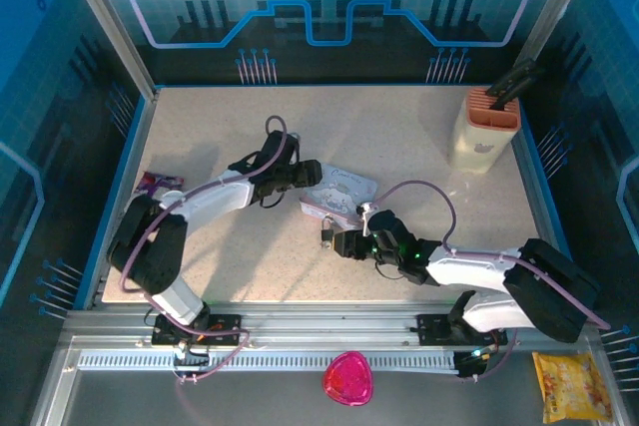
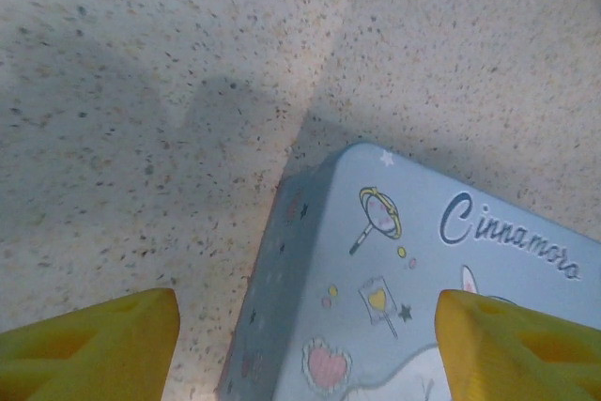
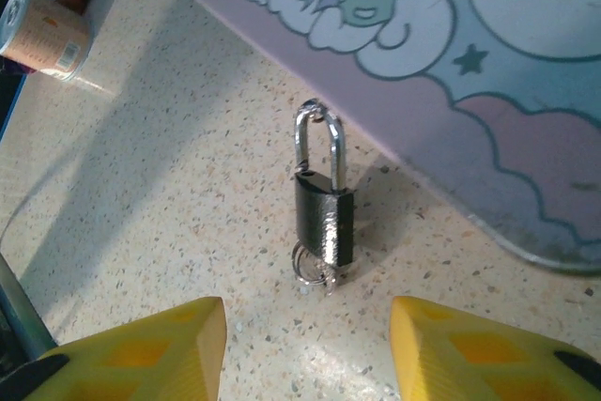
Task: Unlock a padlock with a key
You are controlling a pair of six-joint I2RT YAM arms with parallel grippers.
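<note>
A small black padlock (image 3: 325, 219) lies on the speckled table next to the pastel cartoon tin (image 3: 488, 63). Its silver shackle (image 3: 317, 143) points toward the tin's edge, and one leg sits raised above its hole in the body. The key (image 3: 331, 276), with a thin wire ring, sticks out of the padlock's bottom end. My right gripper (image 3: 308, 354) is open, its yellow fingers (image 3: 141, 349) either side of the padlock and short of it, touching nothing. In the top view the padlock (image 1: 326, 235) sits just ahead of that gripper (image 1: 337, 242). My left gripper (image 2: 310, 354) is open over the tin's corner (image 2: 376, 307).
A cream and pink holder (image 1: 486, 127) with a dark tool stands at the back right. A small can (image 3: 42, 30) and wrappers (image 1: 155, 184) lie at the left edge. A pink object (image 1: 347, 378) and a yellow packet (image 1: 571, 386) rest in front of the arm bases.
</note>
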